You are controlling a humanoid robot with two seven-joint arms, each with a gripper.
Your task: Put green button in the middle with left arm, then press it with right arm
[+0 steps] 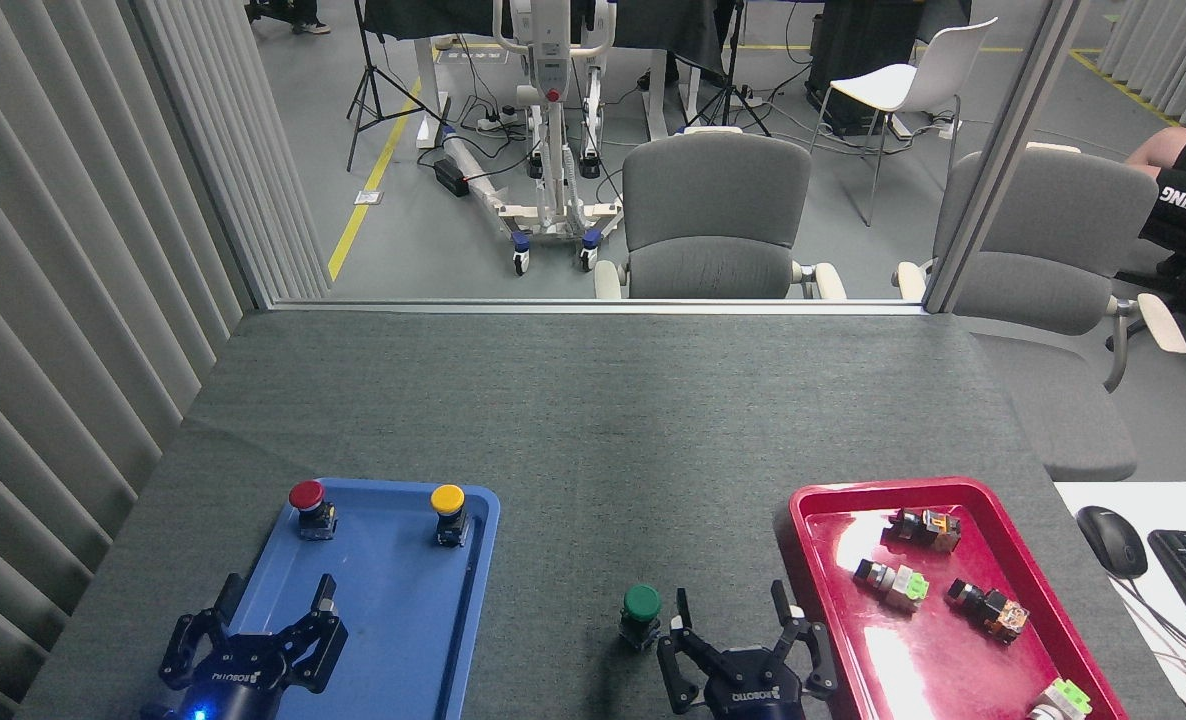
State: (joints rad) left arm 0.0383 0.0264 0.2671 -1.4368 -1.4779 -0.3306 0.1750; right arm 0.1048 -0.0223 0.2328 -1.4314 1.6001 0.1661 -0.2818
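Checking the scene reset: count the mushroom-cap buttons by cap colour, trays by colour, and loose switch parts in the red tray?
Green-cap button: 1
Red-cap button: 1
Yellow-cap button: 1
Blue tray: 1
Red tray: 1
Switch parts in the red tray: 4
Total: 9

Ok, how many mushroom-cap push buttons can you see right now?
3. The red button and the yellow button stand at the far end of the blue tray; the green button stands on the bare tabletop between the trays. None looks hidden.
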